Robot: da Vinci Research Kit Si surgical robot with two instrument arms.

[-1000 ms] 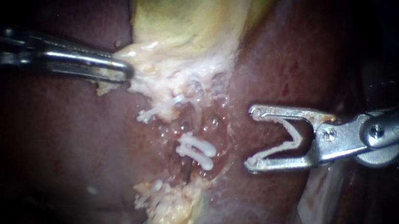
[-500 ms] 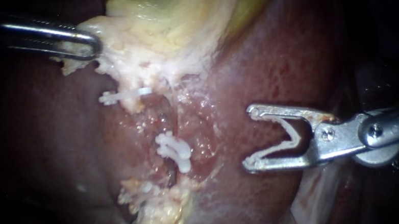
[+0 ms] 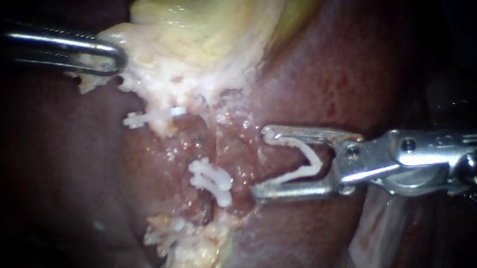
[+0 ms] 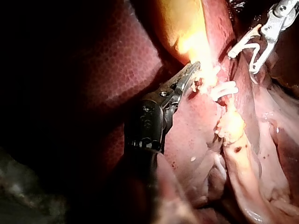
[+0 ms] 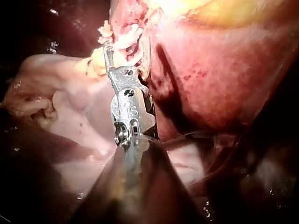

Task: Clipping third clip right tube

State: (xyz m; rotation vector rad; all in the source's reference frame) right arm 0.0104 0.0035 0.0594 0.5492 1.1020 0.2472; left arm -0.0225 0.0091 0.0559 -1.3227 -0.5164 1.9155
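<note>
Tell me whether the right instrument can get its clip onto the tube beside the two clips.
Probably yes: the right instrument, holding an open clip, stands just beside the two clips, nothing between; the left instrument holds the gallbladder aside.

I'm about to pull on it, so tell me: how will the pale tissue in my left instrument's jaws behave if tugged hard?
Probably floppy: the pale tissue drapes and stretches toward the left instrument rather than holding a shape. Likely slippery, since it glistens wet. Its frayed, stringy edge suggests it may tear under a hard pull.
</note>
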